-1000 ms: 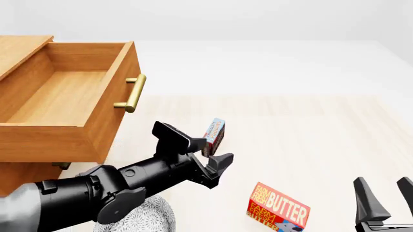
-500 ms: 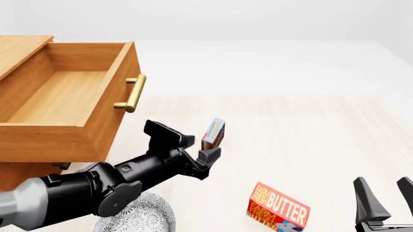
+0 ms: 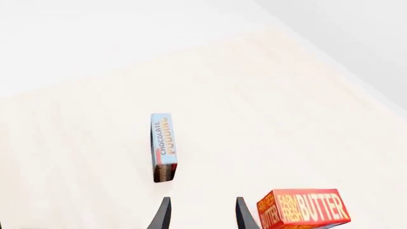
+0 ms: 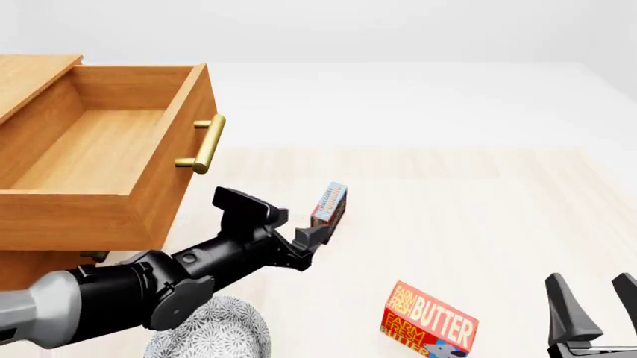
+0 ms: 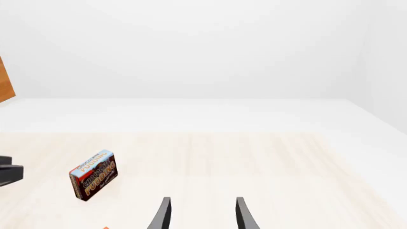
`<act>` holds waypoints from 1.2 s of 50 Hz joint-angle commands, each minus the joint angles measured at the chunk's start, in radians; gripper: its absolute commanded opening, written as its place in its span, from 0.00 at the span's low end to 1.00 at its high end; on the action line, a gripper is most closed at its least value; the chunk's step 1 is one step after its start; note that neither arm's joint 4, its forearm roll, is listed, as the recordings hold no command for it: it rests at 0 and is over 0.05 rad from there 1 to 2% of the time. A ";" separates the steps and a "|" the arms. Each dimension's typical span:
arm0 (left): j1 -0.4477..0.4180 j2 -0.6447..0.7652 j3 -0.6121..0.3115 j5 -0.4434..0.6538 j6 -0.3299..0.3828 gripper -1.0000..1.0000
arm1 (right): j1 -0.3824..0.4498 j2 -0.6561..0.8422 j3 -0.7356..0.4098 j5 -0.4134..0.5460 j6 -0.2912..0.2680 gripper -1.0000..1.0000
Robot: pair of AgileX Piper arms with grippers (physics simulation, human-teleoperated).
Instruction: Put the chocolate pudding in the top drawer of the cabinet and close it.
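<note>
Presently — chocolate pudding (image 4: 330,205) standing on edge on the table (image 4: 478,201), left gripper (image 4: 280,224) lining up on it with fingers spread and nothing held.

Pudding box is resting at about 4 o'clock from the brass handle (image 4: 202,144) of the top drawer (image 4: 110,156), which is standing pulled out of the cabinet (image 4: 30,74) and empty. Judged a light, stiff carton with smooth faces — likely tipping if nudged; hold is best taken across its two broad faces, low on the body. Butter box (image 4: 430,322) is lying near, at 5 o'clock of the pudding. Right gripper (image 4: 593,309) is sitting idle, fingers apart, holding nothing.
</note>
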 commanded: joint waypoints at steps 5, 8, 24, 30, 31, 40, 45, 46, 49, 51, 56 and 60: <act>0.023 0.040 0.018 -0.054 -0.018 1.00 | 0.000 0.000 0.000 0.000 0.000 1.00; 0.025 0.046 0.021 -0.065 -0.021 1.00 | 0.000 0.000 0.000 0.000 0.000 1.00; 0.033 0.095 0.008 -0.083 -0.029 1.00 | 0.000 0.000 0.000 0.000 0.000 1.00; 0.038 0.106 -0.010 -0.075 -0.024 1.00 | 0.000 0.000 0.000 0.000 0.000 1.00; 0.038 0.106 -0.010 -0.075 -0.024 1.00 | 0.000 0.000 0.000 0.000 0.000 1.00; 0.056 0.128 -0.017 -0.084 -0.026 1.00 | 0.000 0.000 0.000 0.000 0.000 1.00; 0.052 0.143 -0.020 -0.098 -0.043 1.00 | 0.000 0.000 0.000 0.000 0.000 1.00; 0.052 0.143 -0.020 -0.098 -0.043 1.00 | 0.000 0.000 0.000 0.000 0.000 1.00; 0.049 0.154 -0.024 -0.105 -0.051 1.00 | 0.000 0.000 0.000 0.000 0.000 1.00; 0.052 0.158 -0.027 -0.106 -0.052 1.00 | 0.000 0.000 0.000 0.000 0.000 1.00; 0.059 0.164 -0.035 -0.101 -0.049 1.00 | 0.000 0.000 0.000 0.000 0.000 1.00; 0.064 0.178 -0.042 -0.103 -0.041 1.00 | 0.000 0.000 0.000 0.000 0.000 1.00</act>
